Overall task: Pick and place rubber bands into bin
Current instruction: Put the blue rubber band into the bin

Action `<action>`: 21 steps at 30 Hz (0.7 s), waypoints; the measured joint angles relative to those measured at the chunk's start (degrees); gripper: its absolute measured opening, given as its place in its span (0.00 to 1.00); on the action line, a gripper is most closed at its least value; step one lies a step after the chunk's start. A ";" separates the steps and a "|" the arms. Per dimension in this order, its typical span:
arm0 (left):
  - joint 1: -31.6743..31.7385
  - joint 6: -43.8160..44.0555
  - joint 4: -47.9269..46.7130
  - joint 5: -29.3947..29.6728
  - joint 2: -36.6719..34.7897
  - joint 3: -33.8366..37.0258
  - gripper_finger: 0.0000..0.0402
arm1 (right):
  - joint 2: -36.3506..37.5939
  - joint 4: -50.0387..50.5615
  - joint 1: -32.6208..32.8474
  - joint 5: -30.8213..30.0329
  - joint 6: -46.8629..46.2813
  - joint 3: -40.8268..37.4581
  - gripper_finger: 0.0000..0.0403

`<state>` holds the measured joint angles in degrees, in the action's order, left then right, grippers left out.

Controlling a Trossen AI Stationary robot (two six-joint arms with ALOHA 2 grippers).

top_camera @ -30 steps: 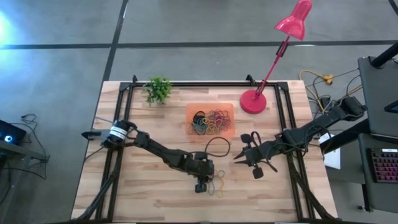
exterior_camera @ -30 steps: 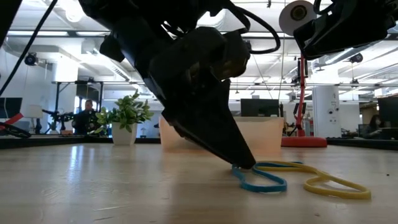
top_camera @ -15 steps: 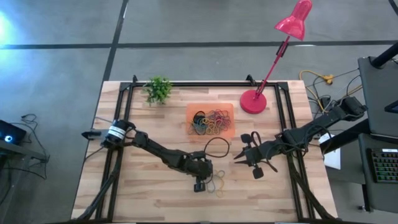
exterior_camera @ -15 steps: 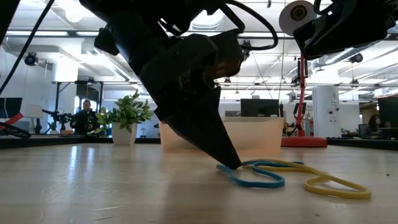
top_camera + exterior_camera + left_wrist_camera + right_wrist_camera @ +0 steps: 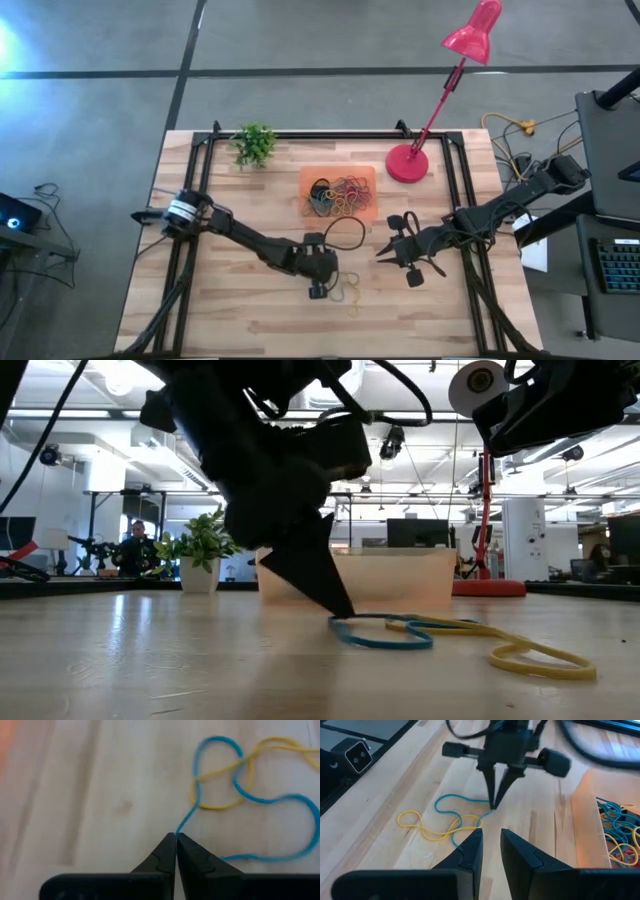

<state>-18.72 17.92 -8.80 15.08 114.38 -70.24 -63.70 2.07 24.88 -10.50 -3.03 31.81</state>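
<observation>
We cannot make out from overhead whether the thin blue rubber band (image 5: 240, 795) is clear of the table; the left arm's own bulk covers the contact there. In the low view the band's near end sits at the fingertips, level with the wood, the rest lying flat. The shallow translucent orange plastic bin (image 5: 339, 193) shows only as a pale wall behind the arm in the low view, its contents hidden there; from above we see it holds a heap of mixed coloured bands.

The left gripper (image 5: 176, 836) is down at the light wooden table (image 5: 230, 310), in front of the bin, fingers pinched fully together on one end of the blue band. The band trails away from the tips, looping through a thin yellow rubber band (image 5: 235, 770) that crosses it and lies just beyond.

The blue band's long axis runs outward from the fingertips, away from the left arm.

The right gripper (image 5: 491, 839) hangs near the table's right side, fingers narrowly parted, holding nothing.
</observation>
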 joint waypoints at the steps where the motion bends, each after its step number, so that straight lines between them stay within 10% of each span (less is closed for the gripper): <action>1: 0.02 -0.42 0.04 0.42 -0.32 0.00 0.00 | 0.00 0.13 0.01 0.00 0.00 0.00 0.14; 21: 0.35 -2.33 1.90 -5.08 -0.30 -0.08 0.08 | 0.00 0.37 0.01 -0.04 0.00 0.00 0.14</action>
<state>-18.37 15.59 -6.90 10.00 114.08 -70.32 -63.70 2.44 24.88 -10.55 -3.03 31.81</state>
